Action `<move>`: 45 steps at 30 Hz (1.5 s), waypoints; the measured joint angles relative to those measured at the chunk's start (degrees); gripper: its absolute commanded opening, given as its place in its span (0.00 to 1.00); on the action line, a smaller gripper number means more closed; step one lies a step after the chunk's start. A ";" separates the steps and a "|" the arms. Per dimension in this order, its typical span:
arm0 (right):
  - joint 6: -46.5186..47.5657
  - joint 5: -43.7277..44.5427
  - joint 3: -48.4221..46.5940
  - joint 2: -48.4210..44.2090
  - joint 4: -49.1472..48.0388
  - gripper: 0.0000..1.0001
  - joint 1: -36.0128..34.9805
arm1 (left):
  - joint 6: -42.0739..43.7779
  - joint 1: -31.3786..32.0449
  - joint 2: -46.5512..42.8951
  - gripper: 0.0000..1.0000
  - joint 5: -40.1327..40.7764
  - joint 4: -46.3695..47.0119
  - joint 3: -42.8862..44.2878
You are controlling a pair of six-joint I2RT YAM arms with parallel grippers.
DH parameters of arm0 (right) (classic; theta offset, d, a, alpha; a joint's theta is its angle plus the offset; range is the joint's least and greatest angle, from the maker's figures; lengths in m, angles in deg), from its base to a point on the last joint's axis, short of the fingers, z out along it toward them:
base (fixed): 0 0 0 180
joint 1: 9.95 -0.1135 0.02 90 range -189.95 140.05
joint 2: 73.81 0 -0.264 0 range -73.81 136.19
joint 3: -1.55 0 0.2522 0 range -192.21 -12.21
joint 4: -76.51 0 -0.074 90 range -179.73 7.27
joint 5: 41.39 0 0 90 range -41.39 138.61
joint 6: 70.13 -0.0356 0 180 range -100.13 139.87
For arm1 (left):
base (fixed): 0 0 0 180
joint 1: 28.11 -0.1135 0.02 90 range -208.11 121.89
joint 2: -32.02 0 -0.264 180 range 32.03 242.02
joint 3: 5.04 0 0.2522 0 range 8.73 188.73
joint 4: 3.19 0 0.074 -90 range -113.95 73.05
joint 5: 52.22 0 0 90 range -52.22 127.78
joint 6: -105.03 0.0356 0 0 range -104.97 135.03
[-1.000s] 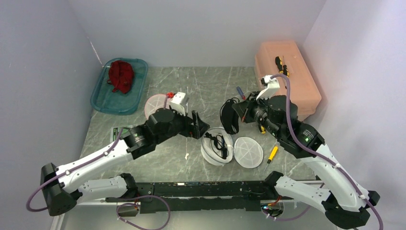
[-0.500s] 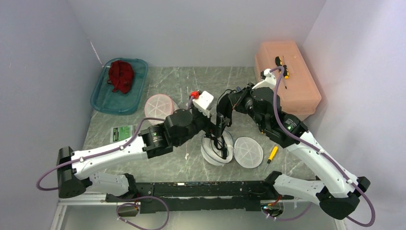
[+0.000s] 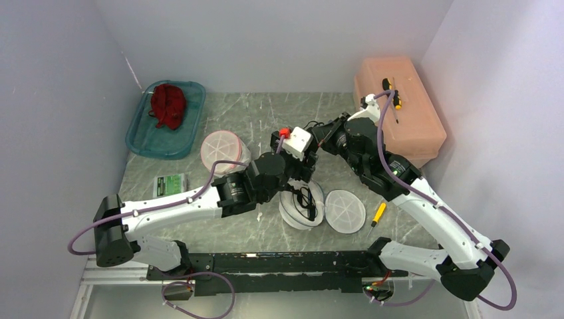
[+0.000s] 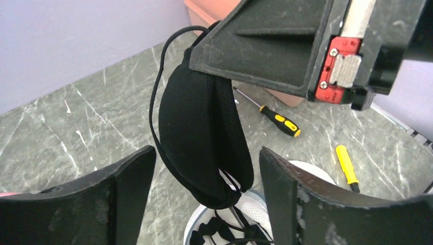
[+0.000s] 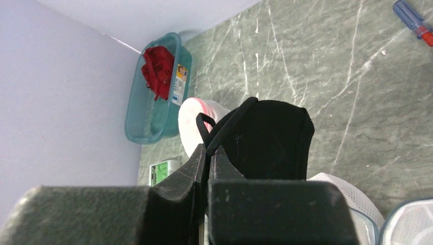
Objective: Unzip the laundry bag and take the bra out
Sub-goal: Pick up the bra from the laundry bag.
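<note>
The black bra (image 4: 204, 138) hangs by its strap from my right gripper (image 5: 209, 153), which is shut on the strap; the cups show in the right wrist view (image 5: 270, 135). The bra's lower straps still trail into the open white mesh laundry bag (image 3: 302, 209), which also shows in the left wrist view (image 4: 255, 217). My left gripper (image 4: 204, 196) is open, with one finger on each side of the bra's lower end, not touching it. In the top view the left gripper (image 3: 307, 166) sits just under the right gripper (image 3: 319, 136), and the bra is mostly hidden between them.
The bag's round lid (image 3: 344, 211) lies to its right, beside a yellow screwdriver (image 3: 378, 214). A second round mesh bag (image 3: 223, 149), a green card (image 3: 169, 184) and a teal tray (image 3: 143, 136) holding a red cloth (image 3: 167, 105) are at the left. A pink toolbox (image 3: 406, 123) stands at the back right.
My left arm has swung right and forward until its open jaws flank the hanging bra. My right gripper has carried the bra a little forward above the bag.
</note>
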State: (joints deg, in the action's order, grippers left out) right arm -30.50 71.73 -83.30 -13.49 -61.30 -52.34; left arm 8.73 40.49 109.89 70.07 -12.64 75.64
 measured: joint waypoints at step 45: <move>19.30 -17.11 -0.44 -15.65 -1.07 1.00 0.72 | -7.54 -14.53 -3.93 0.03 -2.86 -6.95 1.25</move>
State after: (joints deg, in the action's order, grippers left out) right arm -11.20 54.61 -83.74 -29.14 -62.37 -51.62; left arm 1.18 25.95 105.96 67.21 -19.59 76.89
